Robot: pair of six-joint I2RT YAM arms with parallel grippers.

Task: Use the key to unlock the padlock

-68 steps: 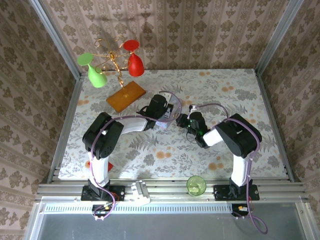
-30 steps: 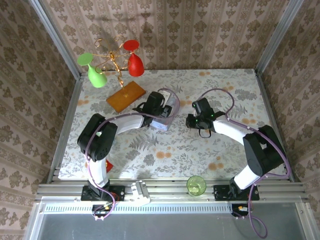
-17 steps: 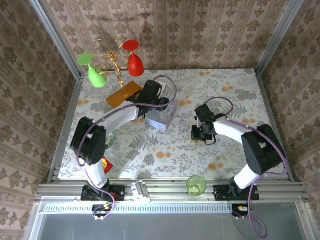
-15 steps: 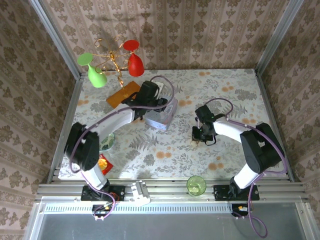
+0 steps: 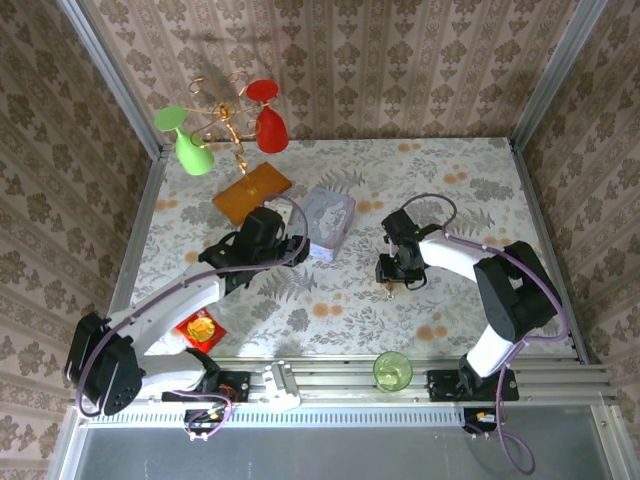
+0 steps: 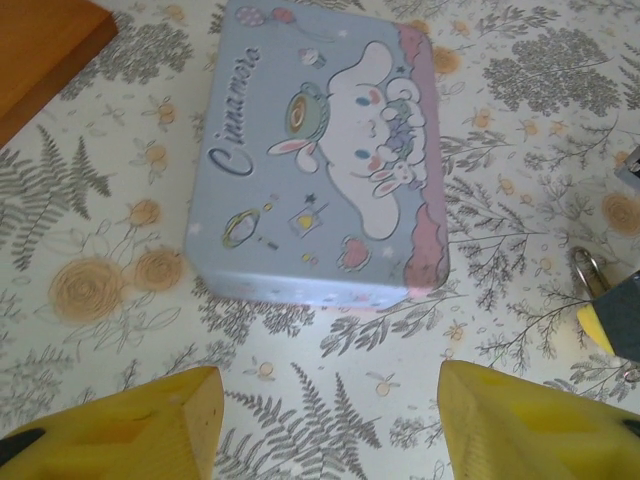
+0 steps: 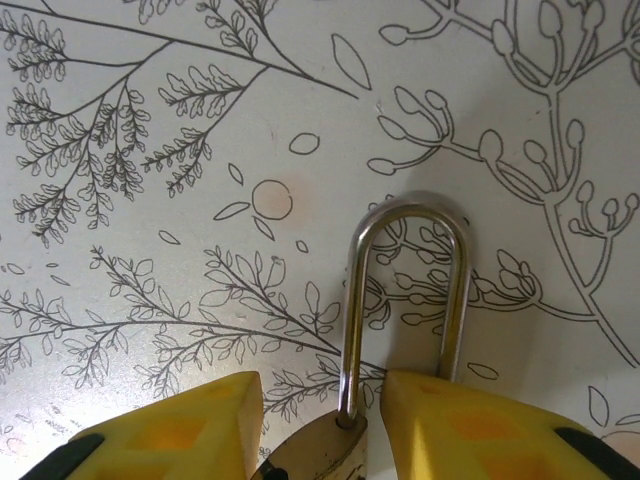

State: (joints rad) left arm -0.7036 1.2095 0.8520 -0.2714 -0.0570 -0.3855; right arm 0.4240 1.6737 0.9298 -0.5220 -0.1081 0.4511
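Padlock (image 7: 320, 450) sits bottom centre of the right wrist view, shackle pointing up-frame. Its brass body lies loose between the right gripper's open fingers on the tablecloth (image 7: 140, 270). Left gripper (image 6: 325, 388) hangs wide open above the table by the blue tin (image 6: 320, 160). Can't spot the key, so I'd close the right gripper on the padlock with the keyhole reachable.

Left arm (image 5: 170, 305) and right arm (image 5: 470, 262): white links, black joint housings, black bases bolted to the rail (image 5: 340, 380). A purple cable runs up each arm from the rail. Left gripper (image 6: 330, 400) and right gripper (image 7: 320, 420): yellow wedge fingers (image 6: 130, 420) with black insets.
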